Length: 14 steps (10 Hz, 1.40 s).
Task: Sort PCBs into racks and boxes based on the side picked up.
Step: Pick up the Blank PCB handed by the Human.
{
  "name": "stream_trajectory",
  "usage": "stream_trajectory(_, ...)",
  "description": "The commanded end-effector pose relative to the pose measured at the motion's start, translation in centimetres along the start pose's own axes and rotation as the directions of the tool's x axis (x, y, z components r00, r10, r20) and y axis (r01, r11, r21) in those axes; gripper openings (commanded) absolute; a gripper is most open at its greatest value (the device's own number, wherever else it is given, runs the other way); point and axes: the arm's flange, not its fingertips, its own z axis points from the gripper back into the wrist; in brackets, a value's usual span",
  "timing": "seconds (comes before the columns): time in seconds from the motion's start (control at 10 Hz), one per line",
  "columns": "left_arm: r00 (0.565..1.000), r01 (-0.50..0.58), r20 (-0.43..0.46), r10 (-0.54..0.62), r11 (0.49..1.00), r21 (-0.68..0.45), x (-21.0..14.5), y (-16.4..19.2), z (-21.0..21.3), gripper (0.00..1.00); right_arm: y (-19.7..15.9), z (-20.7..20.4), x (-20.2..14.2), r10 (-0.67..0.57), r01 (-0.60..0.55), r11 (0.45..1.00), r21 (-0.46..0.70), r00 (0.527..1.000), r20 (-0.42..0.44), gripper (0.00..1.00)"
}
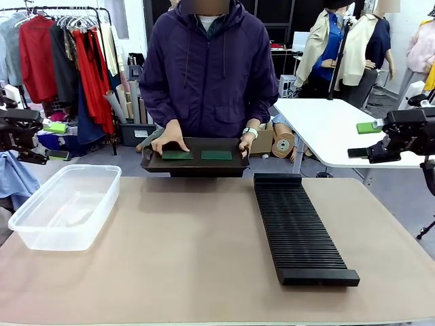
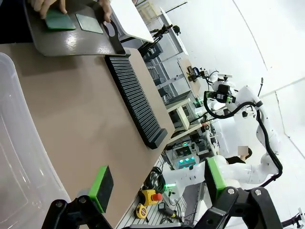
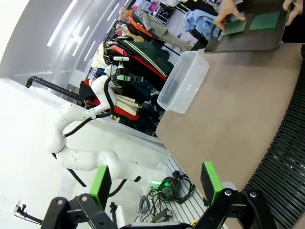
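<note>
Two green PCBs (image 1: 177, 155) (image 1: 217, 155) lie on a dark flat tray (image 1: 194, 166) that a person holds at the table's far edge. One of the person's hands (image 1: 169, 139) rests on the left PCB (image 2: 59, 20), beside the other PCB (image 2: 89, 23). The long black ribbed rack (image 1: 299, 227) lies right of centre. The clear box (image 1: 66, 205) stands at the left. My left gripper (image 1: 58, 140) hovers open off the table's left side. At the right side my right gripper (image 1: 363, 140) hangs open. Both wrist views show nothing between the gripper (image 2: 157, 183) (image 3: 156, 183) fingers.
A white table (image 1: 333, 129) stands behind at the right, with a clothes rail (image 1: 61, 54) at the back left. Bare tan tabletop (image 1: 183, 238) lies between the box and the rack. The person's other hand (image 1: 246, 144) grips the tray's right edge.
</note>
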Motion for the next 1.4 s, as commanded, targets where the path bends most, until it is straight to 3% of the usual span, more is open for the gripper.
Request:
stream_trajectory(0.0, 1.000, -0.010, 0.001, 0.010, 1.000, 0.000, 0.00, -0.01, 0.05, 1.00, 0.24, -0.12, -0.01, 0.003, -0.002, 1.000, -0.004, 1.000, 0.010, 1.00)
stream_trajectory(1.3, 1.000, -0.010, 0.001, 0.010, 1.000, 0.000, 0.00, -0.01, 0.05, 1.00, 0.24, -0.12, -0.01, 0.003, -0.002, 1.000, -0.004, 1.000, 0.010, 1.00)
